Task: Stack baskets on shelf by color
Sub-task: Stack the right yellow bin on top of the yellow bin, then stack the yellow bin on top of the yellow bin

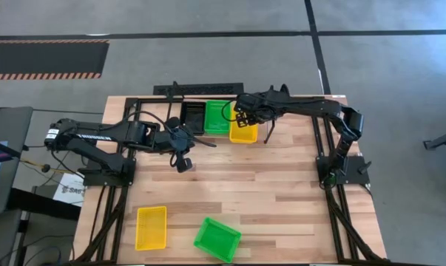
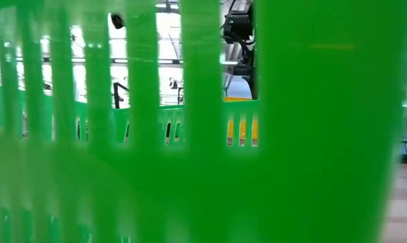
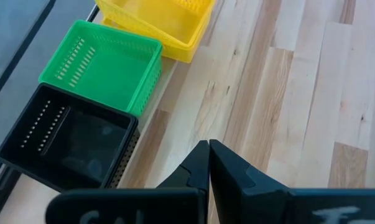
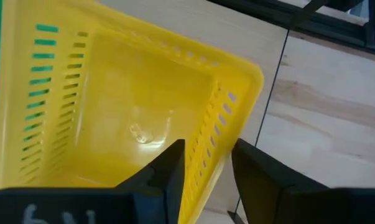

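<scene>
The right hand [image 4: 203, 168] is over the shelf [image 1: 197, 103] at the far edge of the surface [image 1: 282, 185], its fingers slightly parted astride one side wall of the yellow basket [image 4: 125, 118]. That basket sits beside a green basket [image 1: 217, 117] and a black basket [image 1: 193, 117]. The left hand [image 3: 209, 168], fingers pressed together and holding nothing, hovers near the black one; another yellow basket [image 1: 151, 227] and green basket [image 1: 217, 239] lie at the near edge.

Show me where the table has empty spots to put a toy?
The widest bare wood lies mid-table, between the shelf row and the loose yellow basket and green basket near the front edge. The front right corner is bare too. It is crowded along the back, around the black basket, the left tool and the right tool.
</scene>
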Motion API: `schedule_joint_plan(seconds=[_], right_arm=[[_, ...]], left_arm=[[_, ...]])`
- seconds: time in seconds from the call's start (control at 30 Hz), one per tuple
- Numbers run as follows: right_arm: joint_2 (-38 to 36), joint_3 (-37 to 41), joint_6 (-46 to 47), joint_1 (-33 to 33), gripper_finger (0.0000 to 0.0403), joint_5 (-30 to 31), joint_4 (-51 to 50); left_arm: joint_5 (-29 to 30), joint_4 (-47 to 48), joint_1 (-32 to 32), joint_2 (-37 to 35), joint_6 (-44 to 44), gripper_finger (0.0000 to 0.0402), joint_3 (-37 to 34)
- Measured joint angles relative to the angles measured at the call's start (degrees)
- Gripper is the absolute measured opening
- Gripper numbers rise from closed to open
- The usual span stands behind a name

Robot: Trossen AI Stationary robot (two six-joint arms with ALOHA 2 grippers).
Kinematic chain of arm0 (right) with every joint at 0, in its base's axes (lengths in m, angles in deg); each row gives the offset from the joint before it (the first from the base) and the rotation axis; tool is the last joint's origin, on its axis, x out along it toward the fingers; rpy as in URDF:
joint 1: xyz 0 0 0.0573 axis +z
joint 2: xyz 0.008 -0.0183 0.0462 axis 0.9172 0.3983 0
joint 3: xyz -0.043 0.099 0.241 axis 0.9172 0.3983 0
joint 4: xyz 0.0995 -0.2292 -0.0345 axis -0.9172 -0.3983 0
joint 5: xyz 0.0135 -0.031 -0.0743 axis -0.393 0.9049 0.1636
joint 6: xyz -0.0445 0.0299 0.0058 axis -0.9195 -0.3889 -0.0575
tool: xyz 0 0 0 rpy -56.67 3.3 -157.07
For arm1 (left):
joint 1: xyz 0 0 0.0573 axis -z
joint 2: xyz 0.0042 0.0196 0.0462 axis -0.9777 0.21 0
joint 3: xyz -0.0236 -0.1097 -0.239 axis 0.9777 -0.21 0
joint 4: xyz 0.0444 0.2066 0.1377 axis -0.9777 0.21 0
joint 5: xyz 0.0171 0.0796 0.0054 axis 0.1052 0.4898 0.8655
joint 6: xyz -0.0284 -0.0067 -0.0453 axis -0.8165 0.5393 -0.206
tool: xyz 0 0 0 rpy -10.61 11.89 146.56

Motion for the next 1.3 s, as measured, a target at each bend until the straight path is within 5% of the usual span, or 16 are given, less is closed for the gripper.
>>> schedule_joint_plan(seconds=[0.47,0.87,1.3], right_arm=[[0.0,0.0,0.37,-0.53,0.0009,-0.04,-0.3],[0.0,0.0,1.27,-2.13,0.0006,1.31,-0.74],[0.0,0.0,1.25,-4.74,0.0095,2.36,0.83]], left_arm=[[0.0,0.02,0.0,0.0,0.0,0.0,0.0],[0.0,0.02,0.02,0.0,0.0,0.0,0.0],[-0.78,0.03,0.0,0.02,0.13,0.0,-0.02]])
